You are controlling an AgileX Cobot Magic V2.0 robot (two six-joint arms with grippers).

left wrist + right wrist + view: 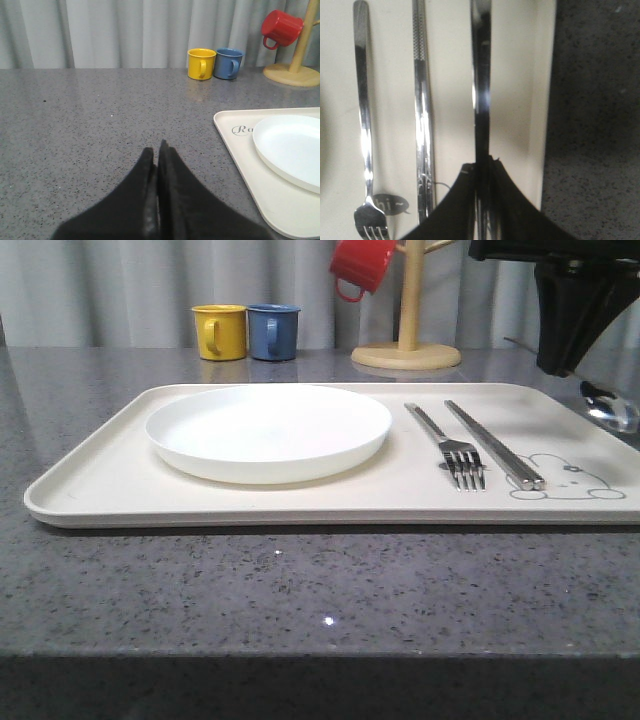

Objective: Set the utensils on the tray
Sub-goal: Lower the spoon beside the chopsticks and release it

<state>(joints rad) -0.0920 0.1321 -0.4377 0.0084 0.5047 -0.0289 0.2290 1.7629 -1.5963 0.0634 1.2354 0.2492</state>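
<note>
The cream tray (100, 480) lies across the grey table. A silver fork (450, 445) and a pair of chopsticks (495, 445) lie side by side on its right part, near the animal drawing. In the right wrist view my right gripper (482, 162) is shut on the spoon (481, 75), whose handle runs parallel to the chopsticks (422, 110) and fork (362, 100), just inside the tray's right rim (540, 100). The spoon's bowl (610, 408) shows at the tray's far right. My left gripper (156, 150) is shut and empty over bare table, left of the tray (235, 145).
A round white plate (268, 430) sits on the tray's left half. Behind the tray stand a yellow mug (220, 331), a blue mug (273, 331) and a wooden mug tree (408, 340) with a red mug (362, 265). My right arm (565, 320) hangs over the back right.
</note>
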